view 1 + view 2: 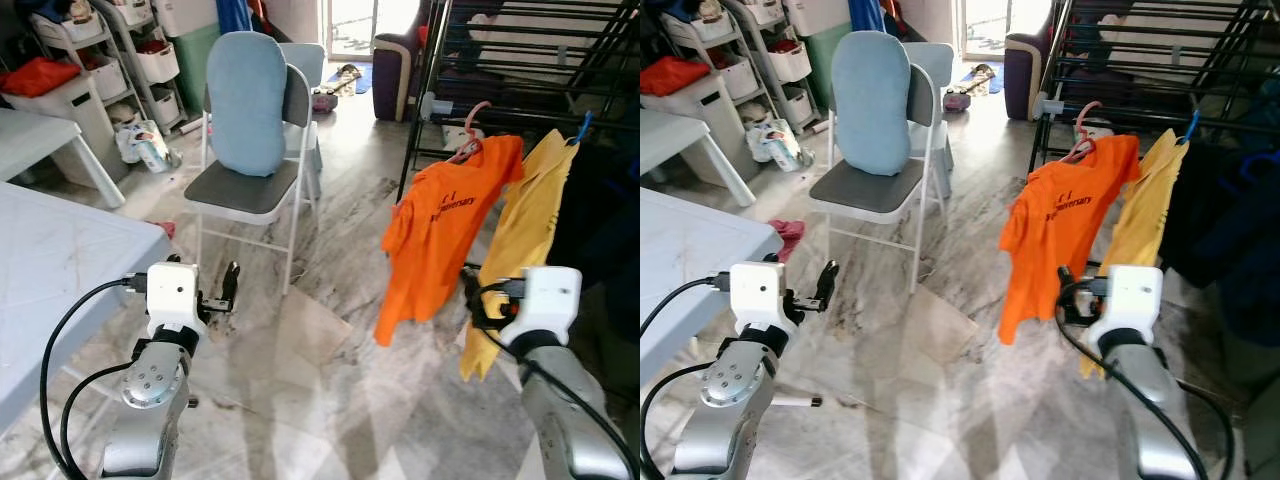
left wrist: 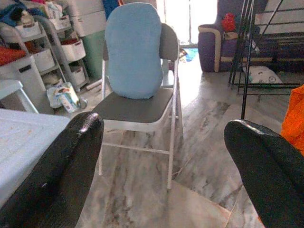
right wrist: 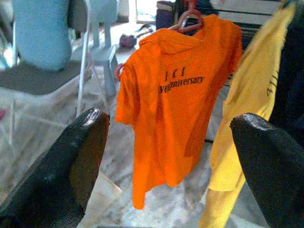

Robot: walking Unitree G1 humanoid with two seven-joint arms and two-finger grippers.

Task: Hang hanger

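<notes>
In the left eye view, an orange T-shirt (image 1: pixel 440 230) on a pink hanger (image 1: pixel 468 135) is being carried by the black drying rack (image 1: pixel 520 60), with a yellow garment (image 1: pixel 515 250) hanging just beside it; the right gripper (image 1: pixel 470 300) is being held low in front of the yellow cloth, near the orange hem, and whether the hook is fully seated on the rail cannot be told from here. In the right eye view, the left gripper (image 1: pixel 810 292) is being kept empty beside the white table (image 1: pixel 690 240), well apart from the rack, with a folding chair (image 1: pixel 875 190) standing between. In the left wrist view, the two black fingers (image 2: pixel 57 171) are being held wide apart with nothing between them, the chair ahead. In the right wrist view, the fingers (image 3: pixel 61 171) are likewise spread and empty, the orange shirt facing them. If the hem is brushed or snagged as the right arm is being drawn away, the hanger could be dragged off the rail. The yellow garment could equally be caught, since it is hanging so close to the fingers.
</notes>
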